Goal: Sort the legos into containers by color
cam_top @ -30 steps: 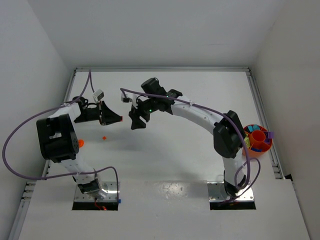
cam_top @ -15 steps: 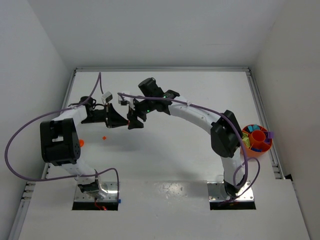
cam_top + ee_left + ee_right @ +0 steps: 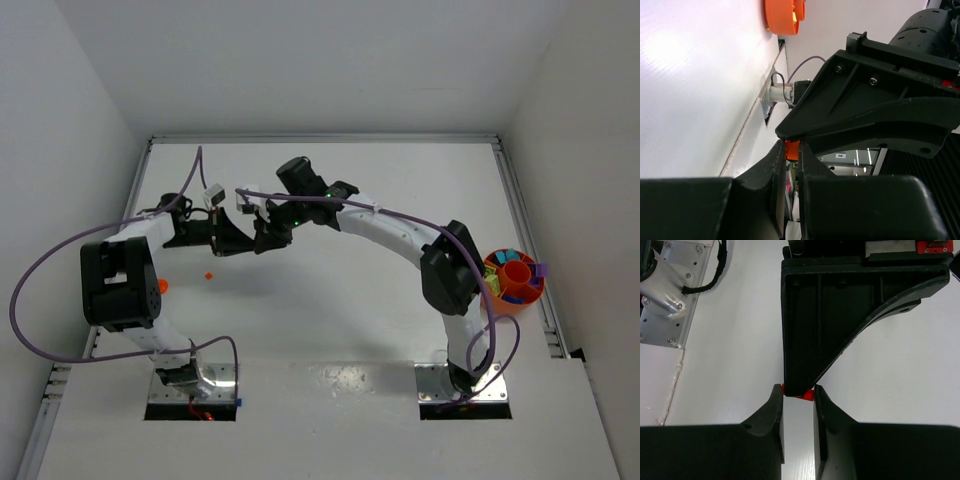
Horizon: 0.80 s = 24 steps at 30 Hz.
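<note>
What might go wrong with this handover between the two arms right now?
1. The left claw and the right claw both pinch one tiny orange brick in mid-air. A badly timed release may drop it onto the table.
2. The fingertips are crowded together and may knock each other.
3. The orange bowl sits far off at the right edge, a long carry on a thin grip.

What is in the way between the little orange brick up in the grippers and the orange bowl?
Nothing visible. The orange brick is up in the air, pinched by the left gripper with the right gripper closed on its sides. Nothing lies along the way to the orange bowl; only the right arm itself spans it.
</note>
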{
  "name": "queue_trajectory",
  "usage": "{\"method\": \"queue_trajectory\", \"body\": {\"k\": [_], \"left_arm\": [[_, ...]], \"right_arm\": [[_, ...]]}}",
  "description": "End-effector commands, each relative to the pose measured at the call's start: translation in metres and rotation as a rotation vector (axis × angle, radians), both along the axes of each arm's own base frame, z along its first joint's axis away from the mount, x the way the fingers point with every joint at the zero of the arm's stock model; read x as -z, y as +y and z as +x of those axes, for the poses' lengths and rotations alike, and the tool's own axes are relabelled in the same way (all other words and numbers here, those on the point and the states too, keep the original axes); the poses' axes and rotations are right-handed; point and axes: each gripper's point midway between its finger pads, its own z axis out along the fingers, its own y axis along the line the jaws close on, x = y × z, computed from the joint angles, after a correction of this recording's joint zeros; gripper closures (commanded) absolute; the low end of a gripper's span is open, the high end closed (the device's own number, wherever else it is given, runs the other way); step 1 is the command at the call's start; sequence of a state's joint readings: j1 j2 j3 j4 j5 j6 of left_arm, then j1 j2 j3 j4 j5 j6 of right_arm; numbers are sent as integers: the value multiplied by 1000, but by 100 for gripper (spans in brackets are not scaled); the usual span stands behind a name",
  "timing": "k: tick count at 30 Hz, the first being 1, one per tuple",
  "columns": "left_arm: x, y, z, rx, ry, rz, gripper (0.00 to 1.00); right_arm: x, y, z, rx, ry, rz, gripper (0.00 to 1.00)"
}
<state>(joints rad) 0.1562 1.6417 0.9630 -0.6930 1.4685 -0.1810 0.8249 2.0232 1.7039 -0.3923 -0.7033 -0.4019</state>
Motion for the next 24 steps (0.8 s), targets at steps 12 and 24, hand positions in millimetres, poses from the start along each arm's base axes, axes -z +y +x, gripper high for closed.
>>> {"method": "queue_trajectory", "body": {"k": [12, 24], "left_arm": [[-10, 39, 23, -128, -293, 276, 16], [-31, 62, 68, -47, -550, 453, 6]], "right_arm": [[6, -83, 10, 204, -24, -177, 96], [-9, -386, 35, 844, 6, -574, 96]]}}
